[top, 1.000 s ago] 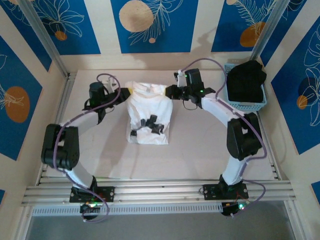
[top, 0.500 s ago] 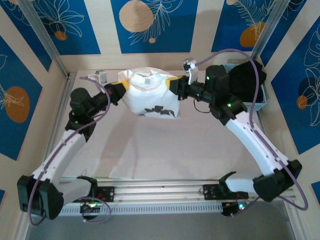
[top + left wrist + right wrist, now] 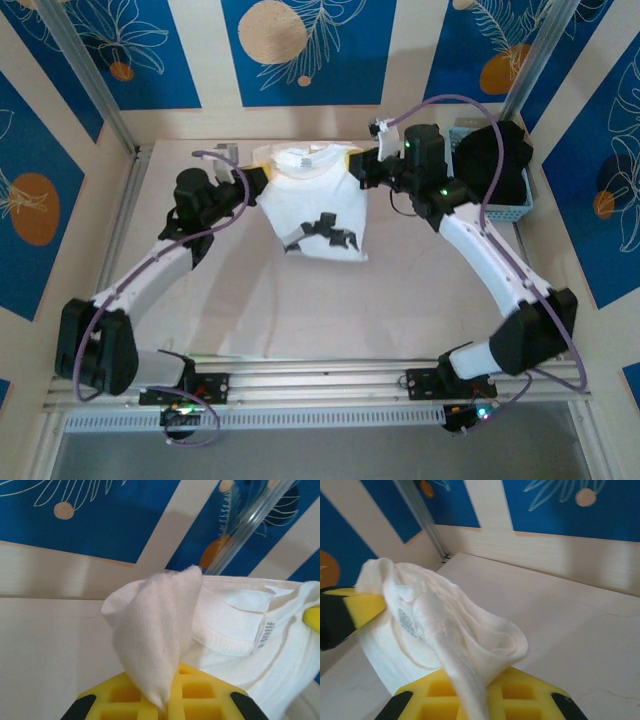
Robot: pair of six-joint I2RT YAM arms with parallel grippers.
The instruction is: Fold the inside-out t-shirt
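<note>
The inside-out t-shirt (image 3: 315, 205) is white with dark marks low on its front and hangs stretched between the two arms near the back of the table, collar up. My left gripper (image 3: 258, 177) is shut on its left shoulder; in the left wrist view the cloth (image 3: 155, 630) bunches out from between the yellow jaws of that gripper (image 3: 165, 711). My right gripper (image 3: 352, 163) is shut on the right shoulder. In the right wrist view the fabric (image 3: 460, 640) is pinched in that gripper (image 3: 477, 715), and the collar label (image 3: 406, 620) shows.
A light blue basket (image 3: 490, 205) holding a black garment (image 3: 492, 160) stands at the back right, close behind the right arm. The pale table (image 3: 400, 300) is bordered by low walls, with an aluminium rail (image 3: 320, 378) along the near edge.
Both arms lifted the t-shirt off the table and carried it back, then lowered it a little, spreading it wider so it hangs flatter between the grippers.
</note>
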